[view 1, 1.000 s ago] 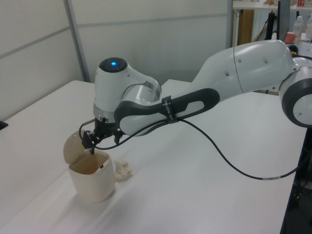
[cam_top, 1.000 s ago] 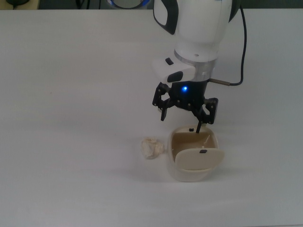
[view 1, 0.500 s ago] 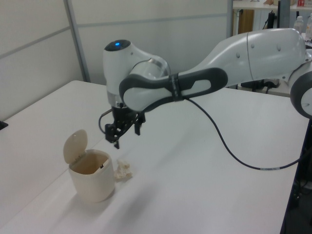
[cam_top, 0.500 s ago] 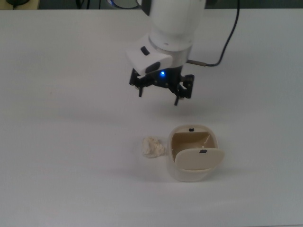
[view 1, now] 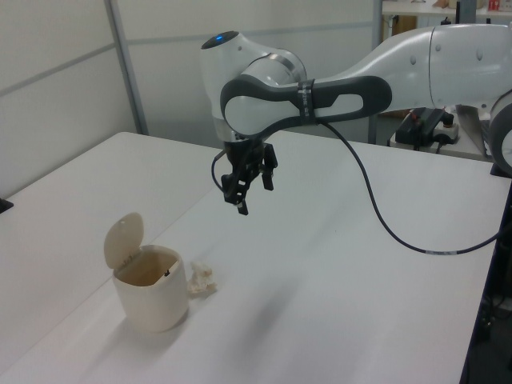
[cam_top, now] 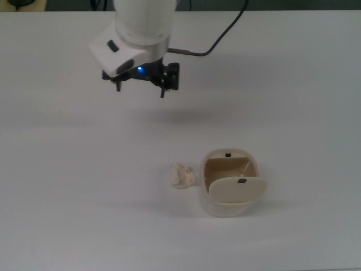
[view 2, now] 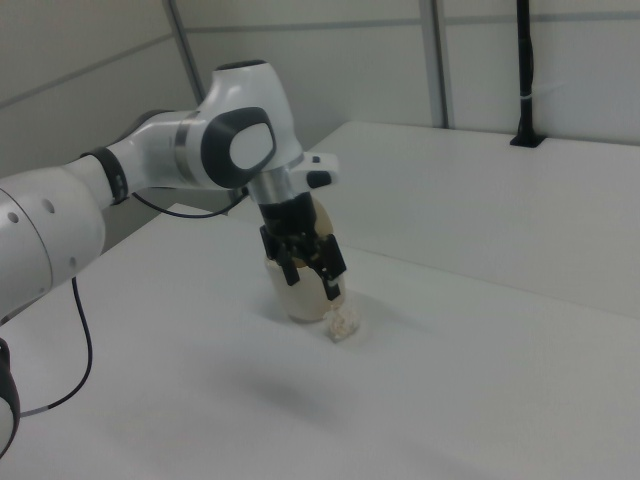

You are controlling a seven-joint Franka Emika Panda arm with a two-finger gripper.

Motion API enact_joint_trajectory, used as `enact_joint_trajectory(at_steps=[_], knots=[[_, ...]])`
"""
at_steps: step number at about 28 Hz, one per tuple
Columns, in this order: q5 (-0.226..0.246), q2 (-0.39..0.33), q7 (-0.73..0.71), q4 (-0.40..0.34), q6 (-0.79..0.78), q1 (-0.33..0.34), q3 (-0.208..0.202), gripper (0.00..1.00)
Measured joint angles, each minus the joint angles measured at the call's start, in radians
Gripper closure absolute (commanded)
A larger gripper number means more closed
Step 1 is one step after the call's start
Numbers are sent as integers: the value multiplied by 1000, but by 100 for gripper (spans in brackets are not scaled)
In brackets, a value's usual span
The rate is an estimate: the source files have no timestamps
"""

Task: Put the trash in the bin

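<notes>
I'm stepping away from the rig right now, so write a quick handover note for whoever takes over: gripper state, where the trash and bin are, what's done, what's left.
Gripper: open, empty, hanging in the air above the table, well clear of both items.
Trash: crumpled paper wad lying on the table, right beside the bin at the top view's left, not inside it.
Bin: upright, flap lid swung open, nothing visible inside in the top view.
Done: lid is open.
Left: bring the gripper over the trash, grasp it, lift it and drop it into the bin.
</notes>
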Motion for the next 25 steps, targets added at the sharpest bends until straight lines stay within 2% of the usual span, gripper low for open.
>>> enact_joint_trajectory(at_steps=[7,12,25], knots=[[0,5,-98,-13,0,-91,-2,0],[0,6,-134,-14,0,-123,-2,0],[0,12,-136,-36,0,-115,0,0]])
